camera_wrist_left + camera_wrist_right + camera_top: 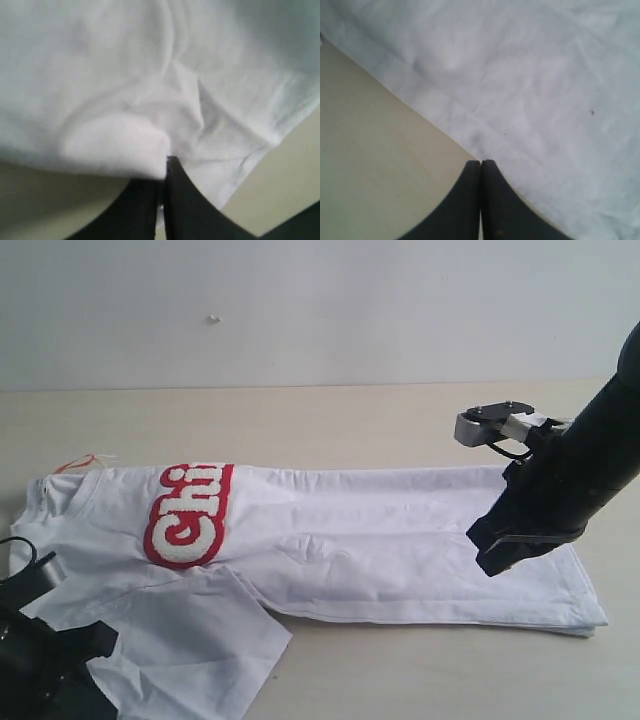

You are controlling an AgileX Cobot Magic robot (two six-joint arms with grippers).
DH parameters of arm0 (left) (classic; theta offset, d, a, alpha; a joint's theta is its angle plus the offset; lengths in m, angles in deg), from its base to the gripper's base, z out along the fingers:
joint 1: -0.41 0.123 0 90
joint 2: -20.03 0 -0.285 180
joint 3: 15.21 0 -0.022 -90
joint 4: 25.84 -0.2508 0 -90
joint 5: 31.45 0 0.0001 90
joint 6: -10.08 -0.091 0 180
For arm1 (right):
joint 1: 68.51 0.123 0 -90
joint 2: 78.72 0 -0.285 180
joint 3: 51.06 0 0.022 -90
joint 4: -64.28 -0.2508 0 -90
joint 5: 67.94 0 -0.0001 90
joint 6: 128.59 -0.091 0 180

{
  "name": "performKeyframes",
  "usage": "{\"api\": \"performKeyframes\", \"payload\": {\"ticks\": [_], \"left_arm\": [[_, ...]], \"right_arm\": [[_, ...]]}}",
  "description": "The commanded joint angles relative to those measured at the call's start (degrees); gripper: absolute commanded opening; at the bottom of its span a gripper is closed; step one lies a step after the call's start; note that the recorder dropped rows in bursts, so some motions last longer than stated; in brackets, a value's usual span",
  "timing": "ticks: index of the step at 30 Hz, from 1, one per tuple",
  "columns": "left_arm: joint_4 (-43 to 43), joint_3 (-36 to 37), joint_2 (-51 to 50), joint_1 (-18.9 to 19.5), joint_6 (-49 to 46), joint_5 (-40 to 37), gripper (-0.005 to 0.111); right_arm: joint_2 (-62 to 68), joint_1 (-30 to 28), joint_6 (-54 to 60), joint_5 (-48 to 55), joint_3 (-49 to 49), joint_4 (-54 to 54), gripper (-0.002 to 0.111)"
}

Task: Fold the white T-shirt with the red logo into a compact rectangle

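White T-shirt [400, 540] lies flat along the table [350, 420], folded lengthwise, with the red logo [190, 515] near its left end showing "Chi". Left gripper [166, 160] sits low at the near-left corner, its 2 fingers pinched together on a bunched fold of the shirt. Right arm slants down over the hem end, right gripper [497, 552] closed and empty.

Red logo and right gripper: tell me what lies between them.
Only wrinkled white T-shirt cloth lies between the logo and the right gripper. The exterior view shows nothing else resting on that stretch.
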Motion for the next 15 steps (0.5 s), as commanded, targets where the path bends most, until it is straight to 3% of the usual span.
{"api": "performKeyframes", "payload": {"ticks": [1, 7, 15], "left_arm": [[4.8, -1.4, 0.8, 0.0, -5.7, -9.3, 0.000], [6.5, -5.2, 4.7, 0.0, -6.1, -12.4, 0.000], [12.2, -10.8, 5.5, 0.0, -5.8, -10.8, 0.000]], "right_arm": [[-0.6, -0.2, 0.6, -0.3, -0.3, -0.3, 0.000], [-0.6, -0.2, 0.6, -0.3, -0.3, -0.3, 0.000], [-0.6, -0.2, 0.6, -0.3, -0.3, -0.3, 0.000]]}}
